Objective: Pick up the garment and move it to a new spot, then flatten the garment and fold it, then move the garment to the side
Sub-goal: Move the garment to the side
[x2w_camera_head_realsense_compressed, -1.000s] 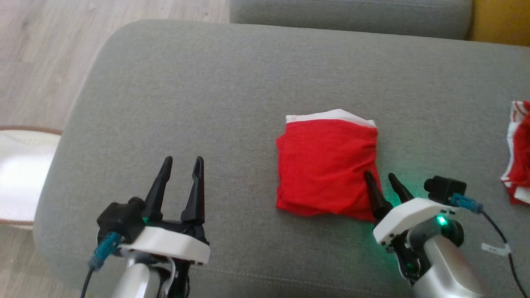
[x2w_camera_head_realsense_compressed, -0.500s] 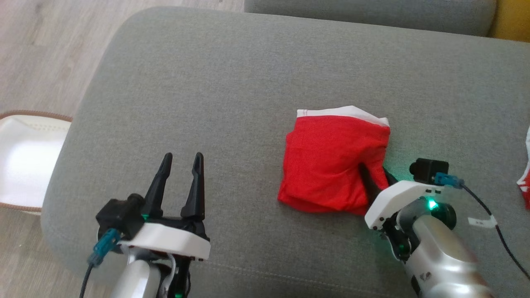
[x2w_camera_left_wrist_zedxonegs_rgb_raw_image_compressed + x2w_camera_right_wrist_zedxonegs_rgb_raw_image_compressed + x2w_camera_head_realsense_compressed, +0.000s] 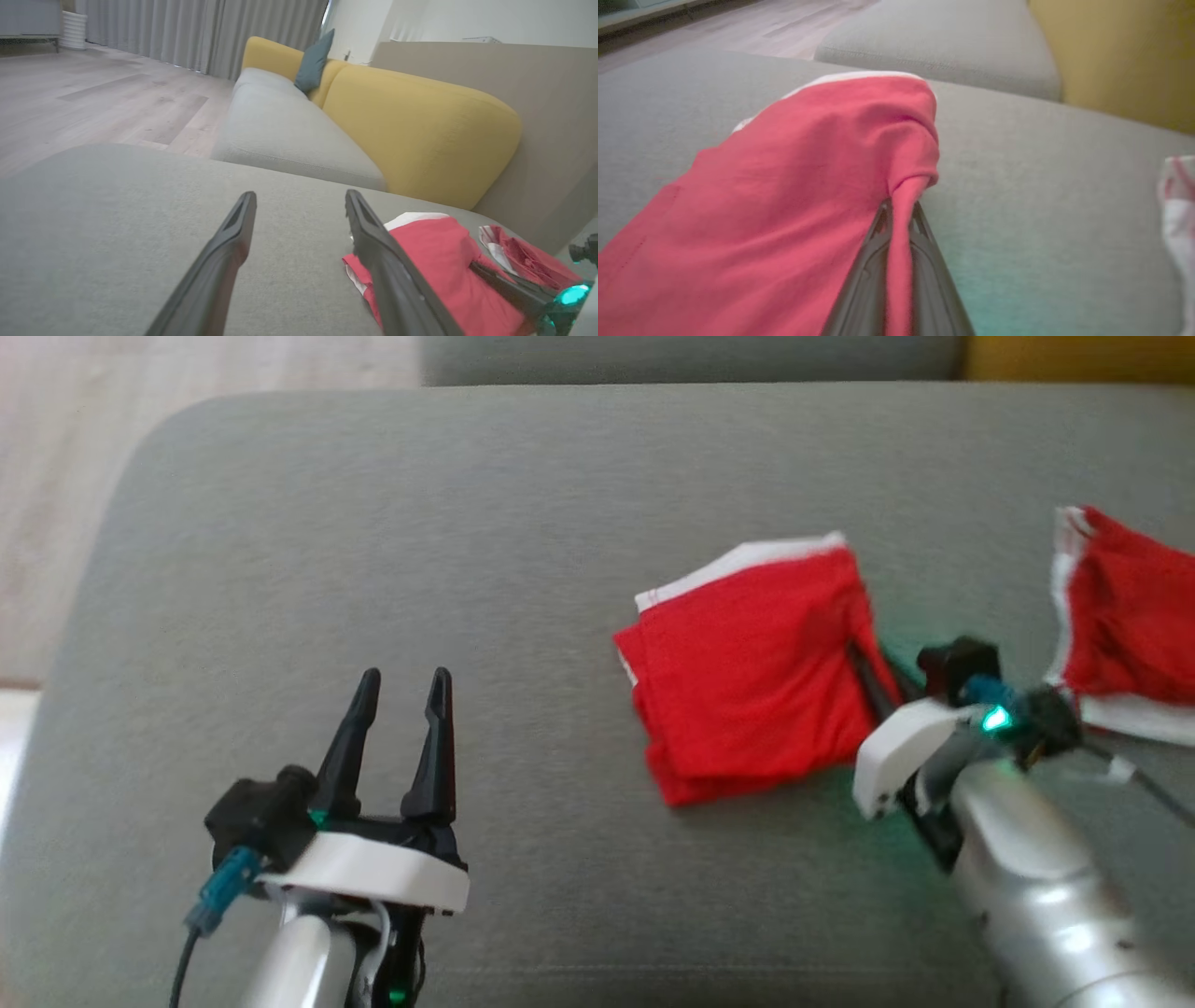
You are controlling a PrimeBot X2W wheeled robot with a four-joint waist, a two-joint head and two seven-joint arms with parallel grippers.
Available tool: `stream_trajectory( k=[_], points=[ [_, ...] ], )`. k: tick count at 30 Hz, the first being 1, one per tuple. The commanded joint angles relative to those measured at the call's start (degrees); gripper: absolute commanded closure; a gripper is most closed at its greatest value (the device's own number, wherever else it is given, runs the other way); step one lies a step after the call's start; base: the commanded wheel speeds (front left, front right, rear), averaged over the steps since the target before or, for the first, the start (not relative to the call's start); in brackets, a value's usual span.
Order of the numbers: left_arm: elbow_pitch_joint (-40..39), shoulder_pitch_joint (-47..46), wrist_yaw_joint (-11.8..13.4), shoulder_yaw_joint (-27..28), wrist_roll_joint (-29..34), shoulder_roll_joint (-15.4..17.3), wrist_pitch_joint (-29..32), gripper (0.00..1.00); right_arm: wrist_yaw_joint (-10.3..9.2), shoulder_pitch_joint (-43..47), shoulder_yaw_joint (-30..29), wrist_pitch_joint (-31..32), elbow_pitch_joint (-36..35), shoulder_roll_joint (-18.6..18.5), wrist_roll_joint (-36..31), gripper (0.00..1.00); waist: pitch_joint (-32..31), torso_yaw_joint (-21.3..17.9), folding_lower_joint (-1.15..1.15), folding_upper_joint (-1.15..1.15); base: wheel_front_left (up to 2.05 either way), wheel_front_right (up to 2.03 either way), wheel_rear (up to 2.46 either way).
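Right wrist view: our right gripper (image 3: 901, 214) pinches the right edge of the folded red garment (image 3: 747, 663), lying mid-cushion on the grey sofa (image 3: 420, 523). We judge the final move aside is underway; next, a steady drag stopping short of the second red garment (image 3: 1120, 616) at right. Our left gripper (image 3: 401, 686) hovers spread, empty.
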Motion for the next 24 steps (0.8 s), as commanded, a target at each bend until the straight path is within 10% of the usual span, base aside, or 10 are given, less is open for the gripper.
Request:
stream_trajectory(
  k=[1, 14, 24],
  points=[
    [-2.28, -3.10, -0.16, 2.06, 0.48, 0.12, -0.70, 0.00, -0.04, -2.71, 1.39, -0.54, -2.69, -0.68, -1.10, 1.00, 0.61, -3.65, 0.00, 0.00, 0.00, 0.00, 0.00],
    [-2.31, -7.57, -2.16, 3.07, 2.35, 0.12, -0.70, 0.00, -0.04, -7.93, 10.07, 7.40, -19.02, -22.20, -0.92, 1.00, 7.62, -13.88, 0.00, 0.00, 0.00, 0.00, 0.00],
    [-2.13, -9.74, -3.59, 3.89, 3.07, 0.12, -0.70, 0.00, -0.04, -7.14, 0.70, 14.16, -24.80, -32.67, -4.26, 1.00, 11.33, -14.84, 0.00, 0.00, 0.00, 0.00, 0.00]
  ],
)
